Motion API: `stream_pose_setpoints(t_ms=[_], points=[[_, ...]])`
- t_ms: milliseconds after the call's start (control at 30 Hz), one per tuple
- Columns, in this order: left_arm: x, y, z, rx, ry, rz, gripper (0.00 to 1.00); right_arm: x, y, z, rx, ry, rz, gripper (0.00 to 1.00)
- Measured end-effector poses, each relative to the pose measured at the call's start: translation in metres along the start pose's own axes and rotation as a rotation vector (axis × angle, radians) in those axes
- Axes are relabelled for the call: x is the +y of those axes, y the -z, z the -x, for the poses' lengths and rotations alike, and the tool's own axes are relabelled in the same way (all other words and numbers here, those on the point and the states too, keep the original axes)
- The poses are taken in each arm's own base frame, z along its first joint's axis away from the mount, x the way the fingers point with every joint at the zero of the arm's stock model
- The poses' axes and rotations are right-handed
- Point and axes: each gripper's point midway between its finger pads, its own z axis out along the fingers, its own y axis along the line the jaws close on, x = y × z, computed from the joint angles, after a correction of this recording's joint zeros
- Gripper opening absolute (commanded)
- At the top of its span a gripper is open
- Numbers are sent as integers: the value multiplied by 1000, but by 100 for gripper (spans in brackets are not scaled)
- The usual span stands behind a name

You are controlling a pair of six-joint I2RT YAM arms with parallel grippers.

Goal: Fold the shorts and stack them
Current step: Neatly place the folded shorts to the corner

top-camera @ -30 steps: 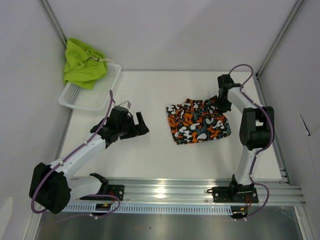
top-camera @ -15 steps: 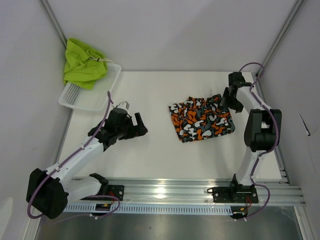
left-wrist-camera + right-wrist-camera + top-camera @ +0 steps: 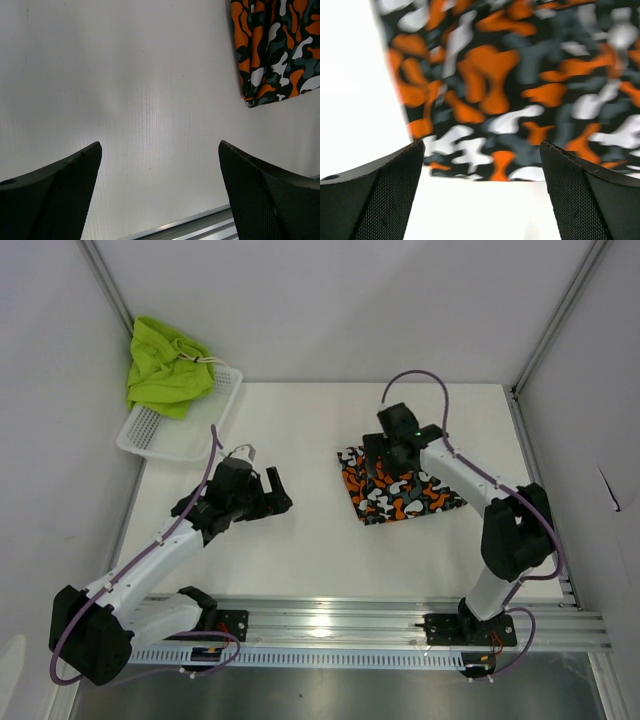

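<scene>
The camo shorts [image 3: 415,495] lie folded flat on the table, right of centre. My right gripper [image 3: 383,468] hovers over their back-left part, open and holding nothing. In the right wrist view the print [image 3: 520,85] fills the space ahead of the spread right gripper [image 3: 481,147]. My left gripper [image 3: 275,495] stands open above bare table, well left of the shorts. In the left wrist view the left gripper [image 3: 160,145] frames empty table, with a corner of the camo shorts [image 3: 275,50] at the top right. The lime green shorts [image 3: 165,365] are bunched over the basket's far end.
A white mesh basket [image 3: 180,435] sits at the table's back-left corner. A metal rail [image 3: 380,620] with both arm bases runs along the near edge. White walls and aluminium posts close in the table on the left, back and right.
My right gripper has opened, let go of the camo shorts' right side and swung left above them. The shorts now lie slightly further right. The left arm has barely shifted.
</scene>
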Motion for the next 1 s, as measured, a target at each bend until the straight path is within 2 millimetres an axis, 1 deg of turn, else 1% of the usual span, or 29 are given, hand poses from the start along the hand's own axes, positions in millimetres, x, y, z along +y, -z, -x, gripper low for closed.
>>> stream_pose_setpoints(t_ms=[100,233,333,467,600,667,700,767,800,867,900,933,967,1000], points=[[0,0,-1,2,-1,1,99,36,-7,-19,38,79,41,97],[0,0,-1,3,-3,0,99,65,-19,-33,85,131,58,100],[0,0,-1,1,-3,2,99,80,-33,-34,103,152,52,100],[1,0,0,-2,-3,8,99,89,-53,-37,134,167,25,100],[2,0,1,-8,-3,16,99,88,-70,-41,170,177,-27,100],[3,0,1,-10,-3,18,99,85,-76,-42,181,175,-61,99],[3,0,1,-10,-3,19,99,83,-78,-42,186,175,-77,93],[3,0,1,-11,-3,19,99,79,-81,-43,194,177,-107,86],[3,0,1,-11,-3,19,99,77,-82,-44,197,180,-121,79],[3,0,1,-11,-3,20,99,72,-83,-43,203,187,-152,74],[3,0,1,-11,-3,20,99,70,-84,-42,205,191,-167,65],[3,0,1,-11,-3,20,99,68,-84,-41,206,195,-177,61],[3,0,1,-11,-3,20,99,64,-84,-41,208,197,-189,53],[3,0,1,-11,-4,20,99,63,-84,-41,211,199,-194,50]])
